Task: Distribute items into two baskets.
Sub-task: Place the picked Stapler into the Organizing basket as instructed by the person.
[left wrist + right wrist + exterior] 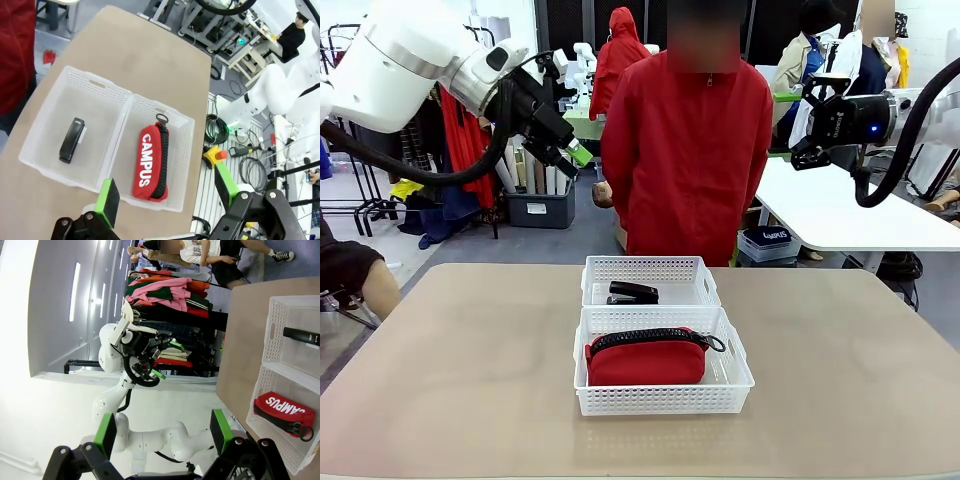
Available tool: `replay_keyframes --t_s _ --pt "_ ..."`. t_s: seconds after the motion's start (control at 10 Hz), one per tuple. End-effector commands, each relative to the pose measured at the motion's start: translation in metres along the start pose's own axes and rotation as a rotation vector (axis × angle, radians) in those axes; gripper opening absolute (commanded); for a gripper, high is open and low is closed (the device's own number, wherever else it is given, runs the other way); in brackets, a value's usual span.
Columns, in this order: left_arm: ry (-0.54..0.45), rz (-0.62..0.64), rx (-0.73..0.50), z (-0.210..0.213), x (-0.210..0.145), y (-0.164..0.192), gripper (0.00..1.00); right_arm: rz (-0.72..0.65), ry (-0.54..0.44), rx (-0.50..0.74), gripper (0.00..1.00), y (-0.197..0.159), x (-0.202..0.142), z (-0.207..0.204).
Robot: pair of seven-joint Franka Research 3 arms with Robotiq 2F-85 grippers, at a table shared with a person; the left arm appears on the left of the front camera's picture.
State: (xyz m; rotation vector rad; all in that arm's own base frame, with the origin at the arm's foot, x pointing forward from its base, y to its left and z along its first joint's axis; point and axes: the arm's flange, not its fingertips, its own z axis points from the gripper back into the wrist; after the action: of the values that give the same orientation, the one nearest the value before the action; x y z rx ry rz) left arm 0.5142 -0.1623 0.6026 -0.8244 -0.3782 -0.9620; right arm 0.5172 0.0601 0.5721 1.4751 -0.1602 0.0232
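With the red fabric zip pouch [646, 361] lying in the near white lattice basket [663, 398] and the small black stapler [633, 293] in the far one [650, 268], I judge distribution complete and hold my left gripper [572, 158] and right gripper [808, 125] released, raised well clear

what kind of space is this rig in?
Probably a robotics lab or data-collection room: other white robot arms stand at tables behind, clothes racks line a wall, and cables trail over the floor.

Red pouch [645, 361] lies in the near basket [663, 399]; black stapler [634, 292], seemingly flat, in the far basket [648, 268].
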Motion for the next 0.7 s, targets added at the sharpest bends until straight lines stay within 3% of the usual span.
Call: replay_keyframes --t_s 0.0,0.1,0.3,0.5,0.6 --pt "-0.007 -0.003 0.000 0.004 0.002 0.002 1.00 0.004 -0.007 -0.002 1.00 0.002 0.001 -0.001" --pt "0.000 0.000 0.000 0.000 0.000 0.000 1.00 0.004 -0.007 -0.002 1.00 0.002 0.001 -0.001" --pt "-0.107 0.189 -0.160 0.037 -0.015 0.003 1.00 0.004 -0.007 -0.002 1.00 0.002 0.001 -0.001" --pt "-0.157 0.278 -0.277 0.088 -0.055 0.000 1.00 0.004 -0.007 -0.002 1.00 0.002 0.001 -0.001" --pt "-0.200 0.317 -0.277 0.108 -0.072 0.001 1.00 0.004 -0.007 -0.002 1.00 0.002 0.001 -0.001"
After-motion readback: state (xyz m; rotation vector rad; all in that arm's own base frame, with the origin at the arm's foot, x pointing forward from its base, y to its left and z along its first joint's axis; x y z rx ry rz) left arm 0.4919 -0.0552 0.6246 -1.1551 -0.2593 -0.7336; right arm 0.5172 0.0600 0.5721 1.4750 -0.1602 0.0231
